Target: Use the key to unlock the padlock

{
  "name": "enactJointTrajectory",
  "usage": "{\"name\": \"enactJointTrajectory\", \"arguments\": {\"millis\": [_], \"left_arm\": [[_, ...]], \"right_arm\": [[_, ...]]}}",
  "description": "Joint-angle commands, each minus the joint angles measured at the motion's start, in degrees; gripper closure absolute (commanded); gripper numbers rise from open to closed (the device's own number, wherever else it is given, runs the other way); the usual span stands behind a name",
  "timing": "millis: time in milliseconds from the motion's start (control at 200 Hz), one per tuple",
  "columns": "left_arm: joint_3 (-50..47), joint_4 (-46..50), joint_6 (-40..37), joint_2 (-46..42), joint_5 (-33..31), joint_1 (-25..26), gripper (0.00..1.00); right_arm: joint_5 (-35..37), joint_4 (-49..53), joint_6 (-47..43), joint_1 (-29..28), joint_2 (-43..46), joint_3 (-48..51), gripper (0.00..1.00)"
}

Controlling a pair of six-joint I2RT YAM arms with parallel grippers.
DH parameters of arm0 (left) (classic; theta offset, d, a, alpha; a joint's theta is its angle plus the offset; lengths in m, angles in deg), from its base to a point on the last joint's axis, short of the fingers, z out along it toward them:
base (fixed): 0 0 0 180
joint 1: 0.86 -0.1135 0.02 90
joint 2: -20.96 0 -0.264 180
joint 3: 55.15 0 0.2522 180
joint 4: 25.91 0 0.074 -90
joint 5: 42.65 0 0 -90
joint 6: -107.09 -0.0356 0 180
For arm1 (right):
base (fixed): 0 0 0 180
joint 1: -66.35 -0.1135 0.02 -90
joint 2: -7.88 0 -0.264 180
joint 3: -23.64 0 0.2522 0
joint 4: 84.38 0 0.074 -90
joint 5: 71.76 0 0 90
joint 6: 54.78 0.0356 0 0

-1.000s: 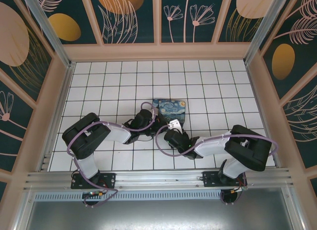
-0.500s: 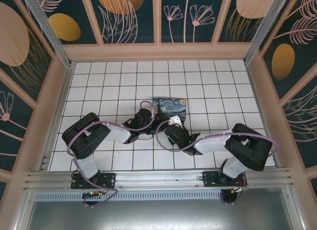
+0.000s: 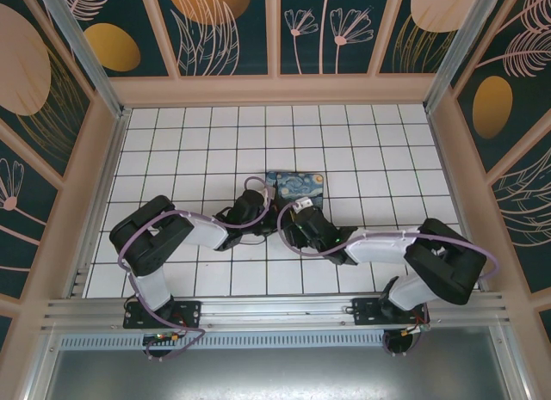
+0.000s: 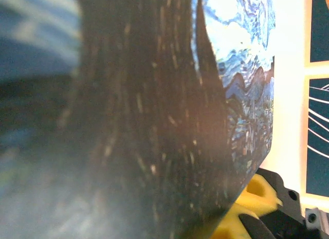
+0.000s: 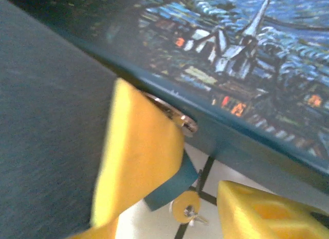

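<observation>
Starry-night box is sitting mid white tiled floor ahead of me; floral wall panels are ringing it.

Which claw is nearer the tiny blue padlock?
Right. The right gripper has the tiny blue padlock between its yellow fingers; the left gripper sits leftward beside the starry-night box.

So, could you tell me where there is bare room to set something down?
Bare tiles lie between the starry-night box and the back wall, and towards either side. Crowded at the box's near edge, where the left tool and right tool converge.
</observation>
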Motion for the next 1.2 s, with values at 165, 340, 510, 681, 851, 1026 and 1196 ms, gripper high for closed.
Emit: {"name": "enactJointTrajectory", "arguments": {"millis": [165,340,510,681,851,1026,1196], "left_arm": [[-0.39,-0.31,-0.49,0.4,1.58,0.38,0.85],[-0.81,-0.09,-0.84,0.27,1.54,0.41,0.66],[-1.78,0.04,-1.27,-0.84,1.34,0.4,0.46],[-3.1,2.36,-2.21,-4.25,0.34,0.36,0.27],[-4.44,6.21,-3.1,-10.24,-1.32,0.4,0.17],[-3.62,11.9,-4.92,-14.53,-4.15,0.4,0.07],[-1.7,16.68,-7.04,-16.74,-6.6,0.02,0.01]], "right_arm": [[-9.37,-5.43,7.47,4.52,9.65,7.98,0.38],[-14.25,-10.86,13.51,8.45,15.03,13.12,0.34],[-17.78,-15.21,17.33,10.91,15.84,14.94,0.33],[-20.99,-20.04,20.01,13.15,14.06,15.15,0.33],[-24.34,-22.95,20.8,16.06,10.01,12.51,0.33],[-26.3,-23.89,19.97,18.7,3.82,7.56,0.33],[-29.11,-24.25,19.44,19.83,2.14,5.87,0.34]]}}
